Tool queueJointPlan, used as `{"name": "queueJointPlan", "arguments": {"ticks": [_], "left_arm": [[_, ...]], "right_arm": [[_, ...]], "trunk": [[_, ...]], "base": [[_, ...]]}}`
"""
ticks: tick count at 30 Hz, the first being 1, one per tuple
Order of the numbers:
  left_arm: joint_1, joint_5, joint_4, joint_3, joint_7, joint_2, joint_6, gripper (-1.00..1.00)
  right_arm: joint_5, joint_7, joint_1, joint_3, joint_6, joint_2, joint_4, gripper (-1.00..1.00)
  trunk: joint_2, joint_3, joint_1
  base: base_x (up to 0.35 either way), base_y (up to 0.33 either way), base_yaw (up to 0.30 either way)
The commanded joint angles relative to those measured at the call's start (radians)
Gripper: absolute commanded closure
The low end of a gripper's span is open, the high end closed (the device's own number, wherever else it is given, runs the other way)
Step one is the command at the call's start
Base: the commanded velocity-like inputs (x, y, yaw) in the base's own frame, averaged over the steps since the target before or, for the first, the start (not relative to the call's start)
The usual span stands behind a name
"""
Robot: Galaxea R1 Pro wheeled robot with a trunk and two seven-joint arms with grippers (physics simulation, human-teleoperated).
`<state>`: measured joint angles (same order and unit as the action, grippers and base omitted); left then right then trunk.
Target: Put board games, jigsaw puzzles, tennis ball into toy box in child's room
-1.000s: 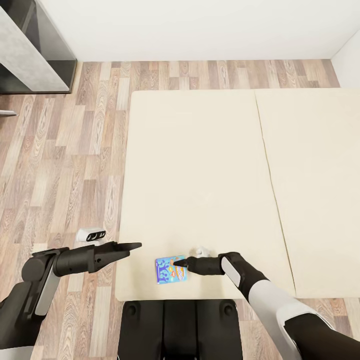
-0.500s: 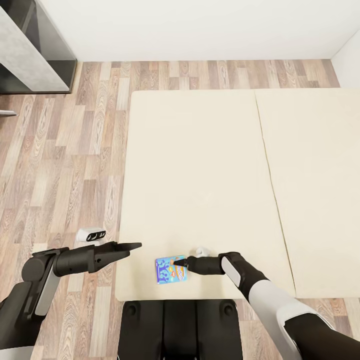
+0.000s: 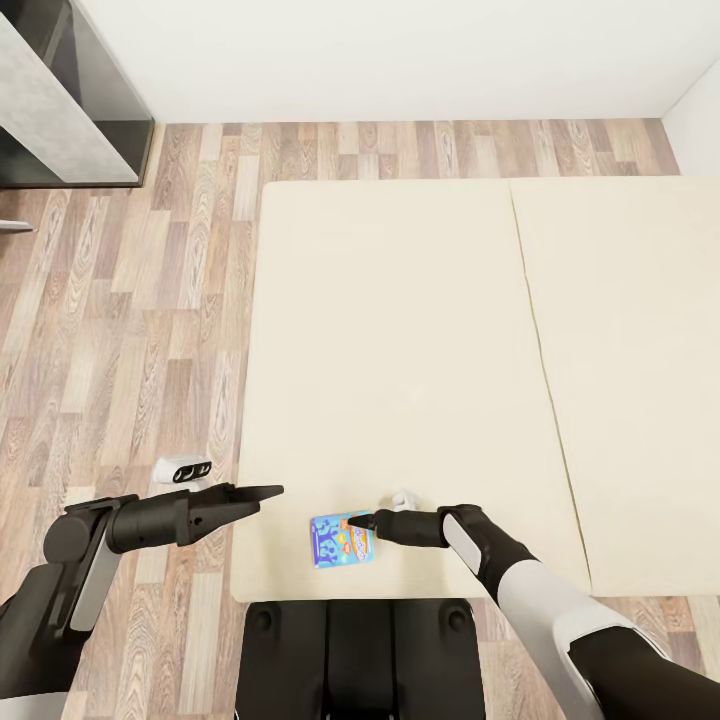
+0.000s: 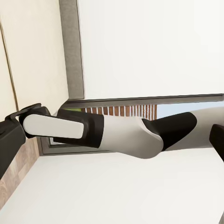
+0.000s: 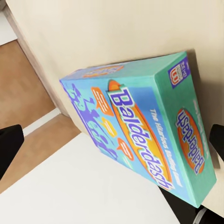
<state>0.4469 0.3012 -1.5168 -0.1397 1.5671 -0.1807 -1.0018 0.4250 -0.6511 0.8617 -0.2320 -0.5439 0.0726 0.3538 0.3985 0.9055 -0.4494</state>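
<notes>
A small blue board game (image 3: pixel 341 540), a Balderdash box (image 5: pixel 140 130), lies flat near the front edge of the cream bed (image 3: pixel 400 330). My right gripper (image 3: pixel 360 522) hovers at the box's right end. In the right wrist view it (image 5: pixel 112 140) is open, one dark fingertip (image 5: pixel 9 144) on either side of the box and neither gripping it. My left gripper (image 3: pixel 265 492) hangs open over the bed's left edge, a little left of the box, and holds nothing. The left wrist view looks across at my right forearm (image 4: pixel 116 133). The toy box is out of view.
A grey and black cabinet stands at the far left by the white wall. The small white object (image 3: pixel 183 468) seen above the wood-plank floor beside the bed is my left wrist camera. My black base (image 3: pixel 360 650) sits against the bed's front edge. A seam (image 3: pixel 535 340) splits the mattress.
My right gripper has drawn back very slightly to the right over the blue box. The left arm and the box have not moved.
</notes>
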Motion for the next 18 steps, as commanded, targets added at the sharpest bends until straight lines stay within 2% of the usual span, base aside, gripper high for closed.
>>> {"name": "queueJointPlan", "arguments": {"ticks": [1, 18], "left_arm": [[0.0, -0.001, 0.0, 0.0, 0.004, 0.0, -0.011, -1.0], [0.0, -0.001, 0.0, 0.0, 0.004, 0.0, -0.011, -1.0]], "right_arm": [[0.007, 0.001, 0.0, -0.004, -0.005, -0.001, 0.0, -1.0], [0.008, 0.002, 0.0, -0.004, -0.006, 0.001, -0.001, -1.0]], "trunk": [[0.002, 0.001, -0.001], [0.002, 0.001, -0.001]], "base": [[0.0, 0.0, 0.0], [0.0, 0.0, 0.0]]}}
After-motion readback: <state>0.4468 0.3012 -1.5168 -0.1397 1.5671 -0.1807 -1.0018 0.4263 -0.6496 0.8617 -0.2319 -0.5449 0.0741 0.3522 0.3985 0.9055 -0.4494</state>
